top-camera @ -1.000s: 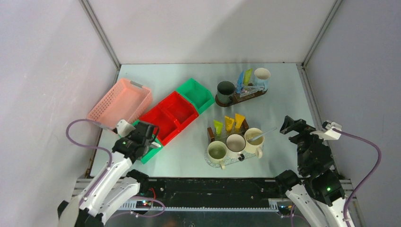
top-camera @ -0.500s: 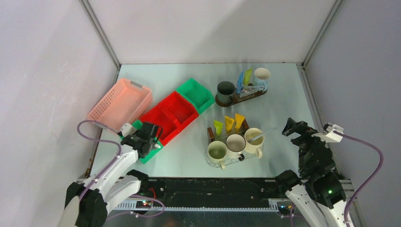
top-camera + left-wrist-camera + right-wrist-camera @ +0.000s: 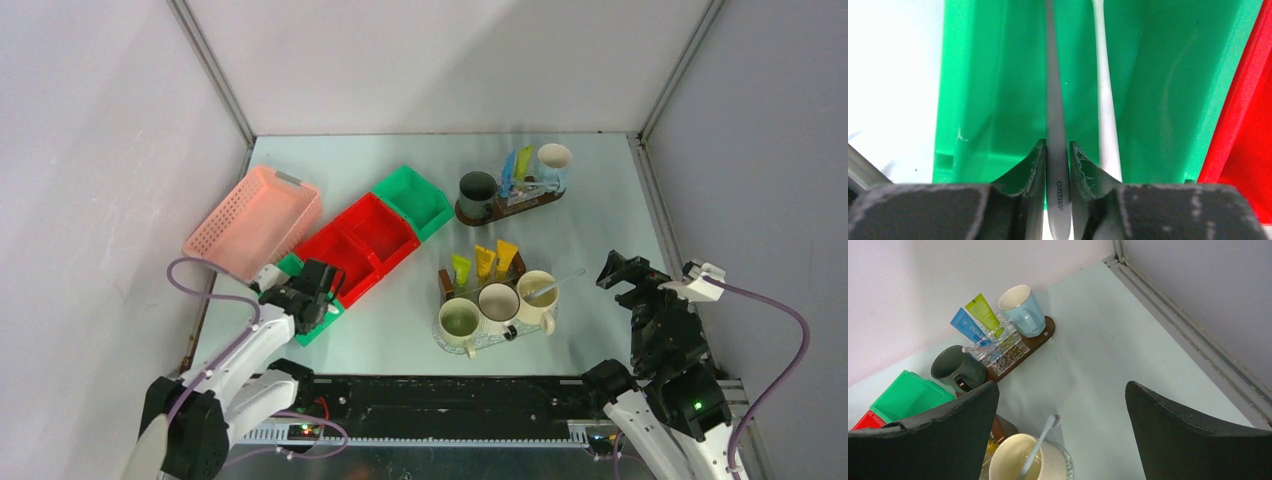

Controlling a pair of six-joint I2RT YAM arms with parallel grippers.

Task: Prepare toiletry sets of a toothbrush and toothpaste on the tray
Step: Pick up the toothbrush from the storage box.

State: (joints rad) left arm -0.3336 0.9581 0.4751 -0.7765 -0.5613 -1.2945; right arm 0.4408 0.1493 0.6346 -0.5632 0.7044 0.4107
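My left gripper (image 3: 1057, 145) reaches into the near green bin (image 3: 998, 100), shut on the handle of a dark grey toothbrush (image 3: 1054, 90). A second toothbrush (image 3: 1105, 100) lies beside it. From above, that gripper (image 3: 312, 290) sits at the table's near left. The near tray (image 3: 441, 343) holds three mugs. The cream mug (image 3: 537, 290) has a toothbrush (image 3: 562, 281) in it, and yellow and orange toothpaste tubes (image 3: 484, 260) stand behind the mugs. My right gripper (image 3: 1062, 385) hangs open and empty to the right of the tray (image 3: 625, 272).
A brown tray (image 3: 505, 208) at the back carries a dark mug (image 3: 478, 190), a pale blue mug (image 3: 554, 160) and blue and green tubes (image 3: 515, 168). A pink basket (image 3: 255, 220), red bins (image 3: 360, 240) and another green bin (image 3: 415, 200) line the left.
My left gripper has sunk into the near green bin and its jaws have narrowed onto a toothbrush handle. The right arm has shifted slightly and stays open.
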